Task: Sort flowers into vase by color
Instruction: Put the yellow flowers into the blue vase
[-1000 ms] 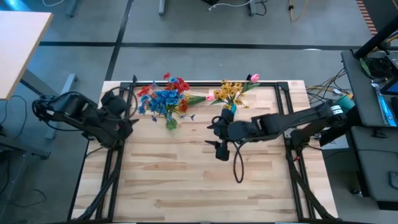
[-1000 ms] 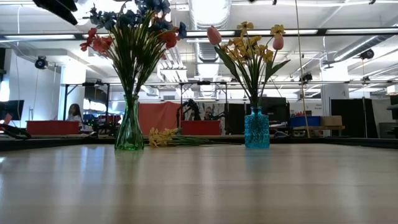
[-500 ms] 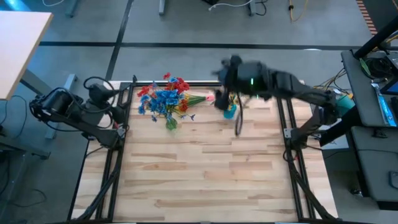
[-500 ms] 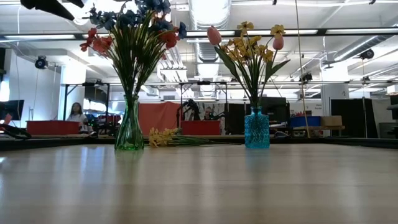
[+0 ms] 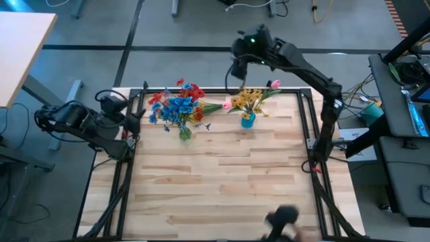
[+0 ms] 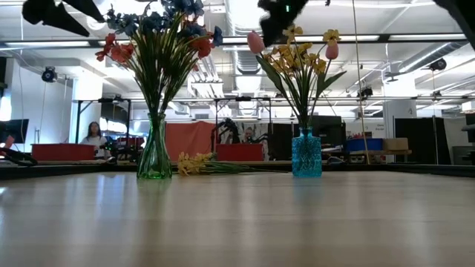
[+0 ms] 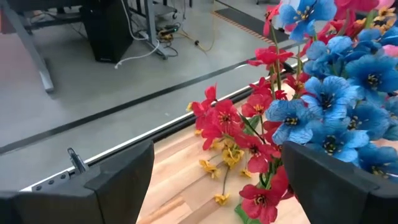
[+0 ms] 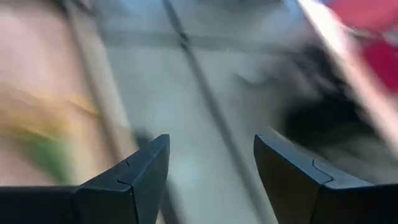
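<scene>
With the right gripper [image 5: 236,67] raised, empty and parted beyond the yellow and pink sprays in the blue glass vase [image 5: 248,121], it risks knocking their tall blooms, while the left gripper [image 7: 211,180] waits wide beside the red and blue flowers [image 5: 176,107].

- Even, bright overhead light is seen from above; only soft, short shadows are cast on the worktop [image 5: 222,181].
- In the low view, glare is thrown by the ceiling lights [image 6: 249,15], and the near worktop is left out of focus.
- The right wrist view is smeared by motion blur beyond the sharp gripper fingers.
- The left wrist view is sharp on the flowers [image 7: 323,106]; its near gripper fingers [image 7: 118,180] are rendered dark and soft.
</scene>
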